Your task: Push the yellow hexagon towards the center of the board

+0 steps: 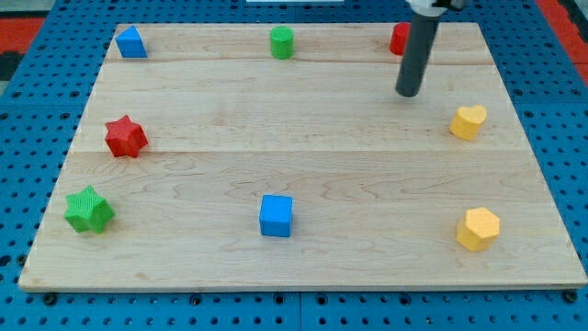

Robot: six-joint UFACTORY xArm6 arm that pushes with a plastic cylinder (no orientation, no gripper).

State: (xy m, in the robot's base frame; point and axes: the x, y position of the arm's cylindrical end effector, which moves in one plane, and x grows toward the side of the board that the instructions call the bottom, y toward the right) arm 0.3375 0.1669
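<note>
While my tip (408, 94) sits high on the board's right side, the yellow hexagon (479, 229) lies well apart from it, down near the view's bottom right corner, so the block is below my tip and somewhat to the right. That relation is what the coming move turns on, as I judge it: the centre of the board (303, 138) lies up and to the left of the hexagon, so my tip would need to get round to the hexagon's lower right side and push from there (coming straight down would likely drive it towards the near edge instead). The yellow heart (468, 121) stands between the two, just right of my tip's line, and might get nudged on the way. My tip is a bare rod touching no block and holding nothing. Counting: two yellow blocks, the hexagon and the heart; two blue, a cube (276, 215) and a block at top left (130, 42); two green, a cylinder (281, 42) and a star (89, 210); two red, a star (125, 137) and one half hidden behind the rod (398, 39), shape unclear.
</note>
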